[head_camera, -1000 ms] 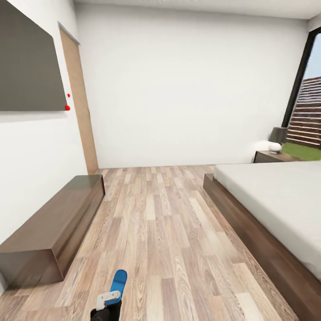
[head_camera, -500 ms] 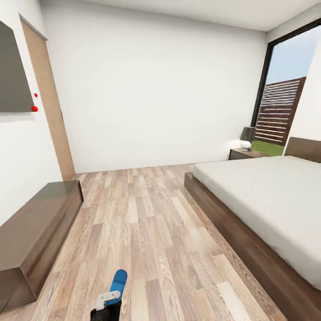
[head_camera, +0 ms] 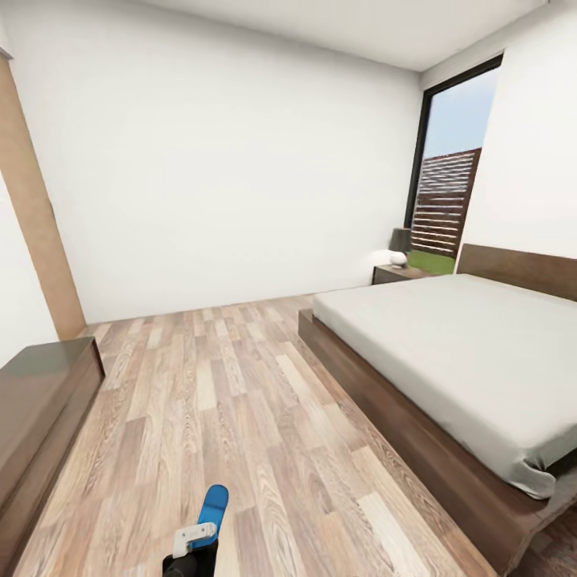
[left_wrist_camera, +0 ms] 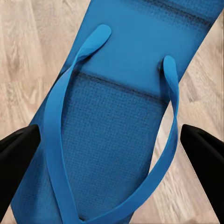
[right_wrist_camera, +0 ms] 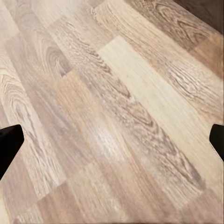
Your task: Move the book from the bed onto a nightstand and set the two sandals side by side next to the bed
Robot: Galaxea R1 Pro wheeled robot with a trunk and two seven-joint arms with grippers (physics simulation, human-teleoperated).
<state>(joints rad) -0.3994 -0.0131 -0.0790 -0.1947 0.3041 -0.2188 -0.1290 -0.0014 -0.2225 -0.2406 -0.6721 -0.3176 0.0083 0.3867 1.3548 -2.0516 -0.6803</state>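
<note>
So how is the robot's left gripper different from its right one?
The left gripper has its fingers on both sides of a blue sandal, while the right gripper has only bare wood floor between its fingers. The left seems closed on something; the right is open and empty. Both have dark fingertips.

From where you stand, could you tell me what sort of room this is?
Most likely a bedroom: a low platform bed with a bare mattress, a nightstand carrying a lamp, and a wood-plank floor.
</note>
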